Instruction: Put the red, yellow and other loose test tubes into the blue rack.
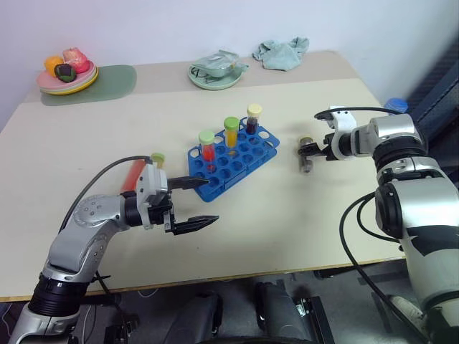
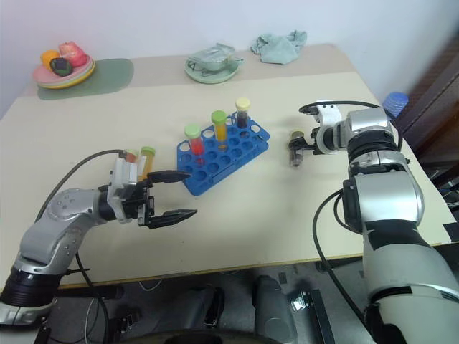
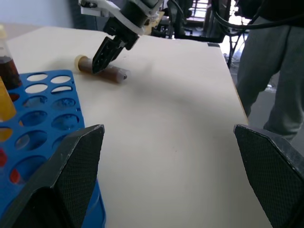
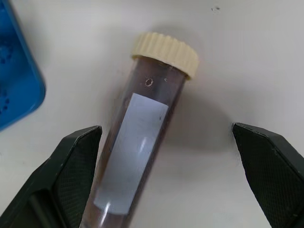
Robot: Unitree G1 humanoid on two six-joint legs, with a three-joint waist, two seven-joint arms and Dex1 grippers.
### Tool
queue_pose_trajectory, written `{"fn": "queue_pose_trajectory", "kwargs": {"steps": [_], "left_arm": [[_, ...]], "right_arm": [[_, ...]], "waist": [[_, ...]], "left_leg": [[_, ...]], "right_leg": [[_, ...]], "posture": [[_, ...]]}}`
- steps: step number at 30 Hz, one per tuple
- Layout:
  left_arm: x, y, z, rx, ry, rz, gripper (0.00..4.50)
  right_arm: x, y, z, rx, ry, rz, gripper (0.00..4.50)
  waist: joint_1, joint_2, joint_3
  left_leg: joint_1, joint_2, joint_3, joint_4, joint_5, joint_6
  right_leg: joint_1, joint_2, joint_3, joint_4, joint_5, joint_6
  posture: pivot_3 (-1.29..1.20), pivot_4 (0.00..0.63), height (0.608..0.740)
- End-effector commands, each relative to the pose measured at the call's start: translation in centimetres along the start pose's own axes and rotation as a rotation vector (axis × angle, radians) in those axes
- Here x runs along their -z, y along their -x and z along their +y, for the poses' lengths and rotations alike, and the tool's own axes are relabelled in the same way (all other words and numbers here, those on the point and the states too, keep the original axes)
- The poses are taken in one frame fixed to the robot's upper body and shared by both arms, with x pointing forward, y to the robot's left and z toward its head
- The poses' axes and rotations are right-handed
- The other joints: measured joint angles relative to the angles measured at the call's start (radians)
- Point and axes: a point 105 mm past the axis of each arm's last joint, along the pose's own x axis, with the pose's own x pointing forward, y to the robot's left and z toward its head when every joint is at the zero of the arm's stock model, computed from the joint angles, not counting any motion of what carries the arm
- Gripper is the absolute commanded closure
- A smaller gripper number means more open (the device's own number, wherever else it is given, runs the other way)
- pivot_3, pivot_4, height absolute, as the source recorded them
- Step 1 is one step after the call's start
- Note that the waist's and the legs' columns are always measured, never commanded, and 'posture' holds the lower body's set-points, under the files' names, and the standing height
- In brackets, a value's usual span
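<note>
Brown tube (image 4: 137, 142) flat between wide-open right gripper (image 4: 166, 180) jaws; left gripper (image 1: 192, 204) open.

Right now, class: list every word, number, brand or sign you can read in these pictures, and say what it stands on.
None can be read.
White label on the brown tube: no writing shows on it.
Blue rack: no markings visible.

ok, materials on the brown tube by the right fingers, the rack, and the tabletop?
Brown tube: looks like clear glossy plastic, contents visible through the wall; ribbed cream cap, probably plastic; matte white label, likely paper.
Blue rack: opaque moulded plastic by its uniform colour and soft sheen.
Tabletop: smooth matte beige, laminate or painted board; can't tell which.
</note>
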Motion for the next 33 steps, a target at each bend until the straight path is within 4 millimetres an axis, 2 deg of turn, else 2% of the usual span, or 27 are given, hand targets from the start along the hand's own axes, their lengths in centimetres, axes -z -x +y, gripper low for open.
{"fn": "queue_pose_trajectory", "kwargs": {"steps": [1, 8, 11, 14, 16, 17, 21, 26, 27, 29, 31, 33], "left_arm": [[-0.7, 0.1, -0.3, 0.000, -0.041, -0.004, 0.03], [-0.4, 0.0, -0.6, -0.010, -0.027, 0.001, 0.03], [-0.4, 0.1, -0.6, -0.019, -0.021, 0.000, 0.00], [-0.3, 0.2, -0.7, -0.023, -0.018, 0.005, 0.00], [-0.3, 0.2, -0.7, -0.029, -0.018, 0.008, 0.00], [-0.3, 0.2, -0.7, -0.031, -0.018, 0.009, 0.00], [-0.3, 0.5, -0.7, -0.044, -0.021, 0.013, 0.00], [-0.3, 1.0, -0.6, -0.071, -0.026, 0.022, 0.00], [-0.2, 1.2, -0.5, -0.079, -0.025, 0.024, 0.00], [-0.2, 1.3, -0.4, -0.089, -0.025, 0.026, 0.00], [-0.1, 1.5, -0.3, -0.095, -0.025, 0.026, 0.00], [0.0, 1.5, 0.0, -0.102, -0.029, 0.031, 0.00]], "right_arm": [[-2.0, 0.4, 0.8, 0.006, -0.002, -0.071, 0.00], [-1.9, -1.1, 2.0, 0.047, -0.012, -0.084, 0.00], [-1.4, -1.5, 2.3, 0.052, 0.005, -0.066, 0.80], [-1.1, -1.9, 2.4, 0.076, 0.025, -0.060, 2.15], [-1.0, -2.1, 2.4, 0.082, 0.040, -0.058, 3.25], [-1.0, -2.2, 2.5, 0.078, 0.047, -0.057, 3.60], [-2.0, -1.6, 2.7, 0.057, 0.081, -0.087, 3.70], [-5.0, 0.8, 4.2, -0.108, 0.073, -0.188, 3.70], [-6.3, 1.8, 4.7, -0.179, 0.060, -0.278, 3.70], [-7.2, 3.4, 5.0, -0.247, 0.068, -0.390, 3.70], [-7.3, 4.5, 5.3, -0.243, 0.116, -0.497, 3.70], [-6.5, 5.9, 6.1, -0.234, 0.187, -0.711, 3.70]], "waist": [[0.001, 0.000, 0.000], [-0.004, 0.000, 0.000], [-0.006, 0.000, 0.000], [-0.003, 0.000, 0.000], [-0.002, 0.000, 0.000], [-0.001, 0.000, 0.000], [-0.001, 0.000, 0.000], [-0.002, 0.001, 0.000], [-0.001, 0.001, 0.000], [0.002, 0.002, 0.001], [0.006, 0.002, 0.000], [0.010, -0.001, -0.002]], "left_leg": [[0.000, 0.000, 0.000, 0.000, 0.000, 0.000], [0.001, 0.000, 0.001, 0.000, 0.000, 0.000], [0.001, 0.000, 0.002, 0.001, 0.001, -0.001], [0.001, 0.000, 0.001, 0.001, 0.001, -0.002], [0.001, 0.000, 0.001, 0.001, 0.001, -0.002], [0.001, 0.000, 0.002, 0.001, 0.001, -0.002], [0.001, 0.000, 0.002, 0.001, 0.001, -0.002], [-0.001, 0.000, 0.002, 0.001, 0.001, -0.002], [-0.001, 0.000, 0.002, 0.000, 0.001, -0.002], [-0.002, 0.000, 0.002, 0.000, 0.001, -0.002], [-0.003, 0.000, 0.001, 0.001, 0.001, -0.002], [-0.002, 0.000, 0.001, 0.000, 0.001, -0.002]], "right_leg": [[0.000, 0.000, 0.000, 0.000, 0.000, 0.000], [-0.001, 0.000, 0.001, 0.003, 0.000, 0.000], [-0.001, 0.000, 0.001, 0.005, 0.000, -0.001], [-0.002, 0.000, 0.001, 0.007, 0.000, -0.001], [-0.003, 0.000, 0.001, 0.007, 0.000, -0.001], [-0.003, 0.000, 0.001, 0.007, 0.000, -0.001], [-0.003, 0.000, 0.001, 0.007, 0.000, -0.001], [-0.006, 0.000, 0.001, 0.007, 0.000, -0.001], [-0.006, 0.000, 0.001, 0.007, 0.000, -0.001], [-0.007, 0.000, 0.001, 0.007, 0.000, -0.001], [-0.007, 0.000, 0.001, 0.007, 0.000, -0.001], [-0.007, 0.000, 0.000, 0.007, 0.000, -0.001]], "posture": [[0.00, 0.150, 0.740], [0.00, 0.150, 0.740], [0.00, 0.150, 0.740], [0.00, 0.150, 0.740], [0.00, 0.150, 0.740], [0.00, 0.150, 0.740], [0.00, 0.150, 0.740], [0.00, 0.150, 0.740], [0.00, 0.150, 0.740], [0.00, 0.150, 0.740], [0.00, 0.150, 0.740], [0.00, 0.150, 0.740]]}}
